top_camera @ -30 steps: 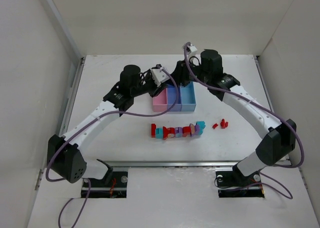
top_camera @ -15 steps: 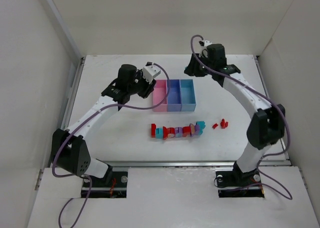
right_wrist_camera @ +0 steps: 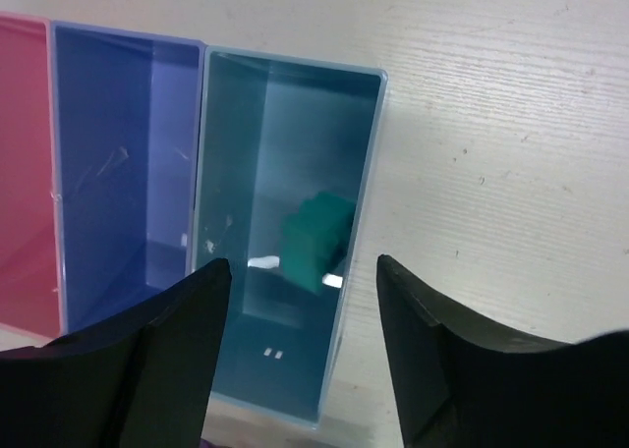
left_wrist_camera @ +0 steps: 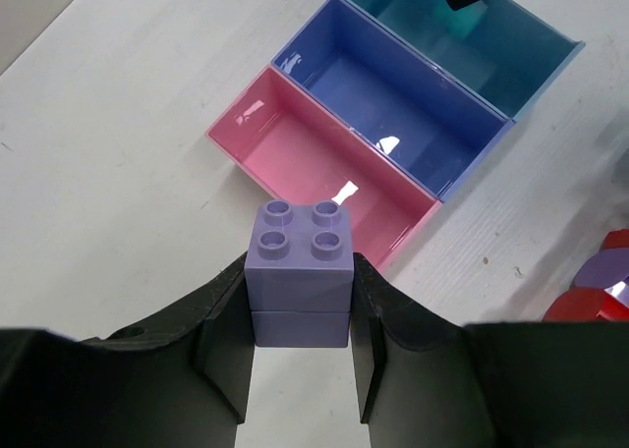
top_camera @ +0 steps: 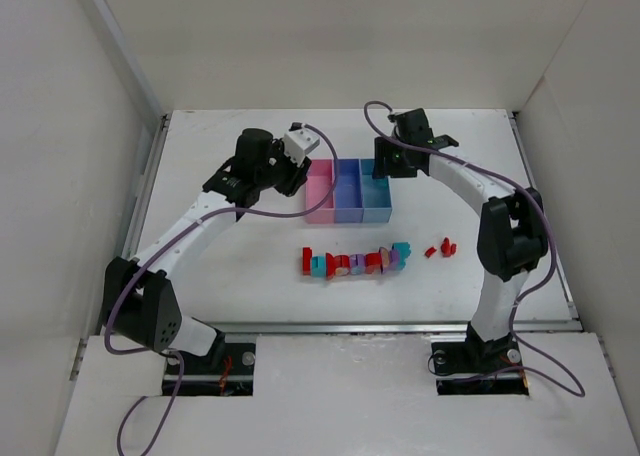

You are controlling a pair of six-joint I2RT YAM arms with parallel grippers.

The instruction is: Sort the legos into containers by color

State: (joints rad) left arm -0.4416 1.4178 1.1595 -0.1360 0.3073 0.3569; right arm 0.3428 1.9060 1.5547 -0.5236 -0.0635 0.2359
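My left gripper (left_wrist_camera: pixel 301 289) is shut on a purple lego (left_wrist_camera: pixel 301 256), two stacked bricks held just left of the pink container (left_wrist_camera: pixel 324 178). The purple container (left_wrist_camera: pixel 393 104) and light blue container (left_wrist_camera: pixel 511 50) adjoin it. In the top view the left gripper (top_camera: pixel 291 174) hovers beside the pink bin (top_camera: pixel 320 204). My right gripper (right_wrist_camera: pixel 303 266) stands open above the light blue container (right_wrist_camera: pixel 285 104), where a blurred teal lego (right_wrist_camera: pixel 316 240) shows free of the fingers. A row of red, purple and teal legos (top_camera: pixel 355 262) lies in front of the bins.
A few small red legos (top_camera: pixel 440 248) lie right of the row. White walls enclose the table on the left, right and back. The right arm (top_camera: pixel 470 191) arches over the table's right side.
The right gripper swung back over the light blue bin and its jaws widened, with the teal lego now out of them. The left gripper shifted left of the pink bin, still gripping the purple lego.
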